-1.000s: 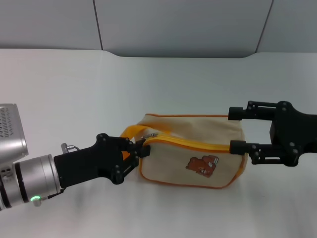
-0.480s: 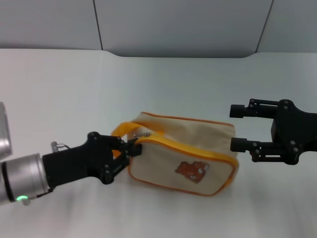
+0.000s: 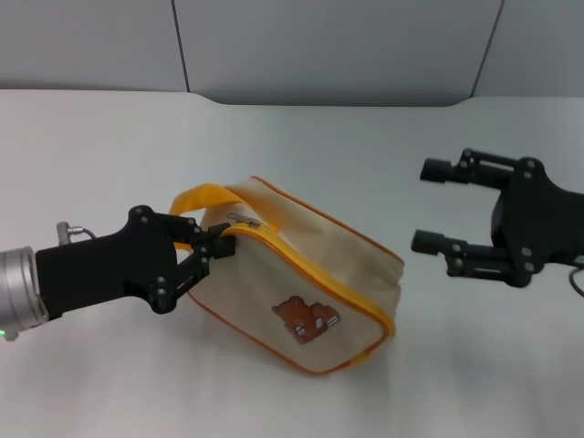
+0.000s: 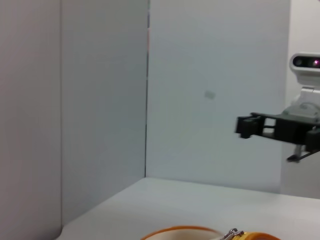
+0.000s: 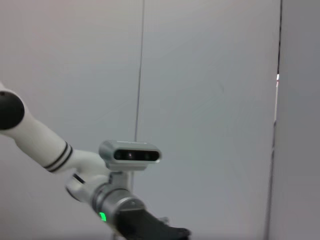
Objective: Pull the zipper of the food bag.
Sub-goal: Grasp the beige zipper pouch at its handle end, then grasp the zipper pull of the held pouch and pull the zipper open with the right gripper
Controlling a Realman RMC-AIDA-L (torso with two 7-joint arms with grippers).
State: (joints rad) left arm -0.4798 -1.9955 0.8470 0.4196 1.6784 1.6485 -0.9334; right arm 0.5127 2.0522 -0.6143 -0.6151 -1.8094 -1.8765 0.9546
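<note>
Both moved: left gripper point(image 3: 222, 245), jaws clamped on the zipper point(image 3: 301, 272), dragged the food bag point(image 3: 301, 283) leftward; right gripper point(image 3: 429, 205) agape.

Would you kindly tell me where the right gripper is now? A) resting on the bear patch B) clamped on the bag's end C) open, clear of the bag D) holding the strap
C: the right gripper stands open beside the bag, with bare table between them.

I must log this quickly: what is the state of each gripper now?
Left gripper: closed at the zipper end of the food bag.
Right gripper: jaws open, holding nothing, apart from the bag.
</note>
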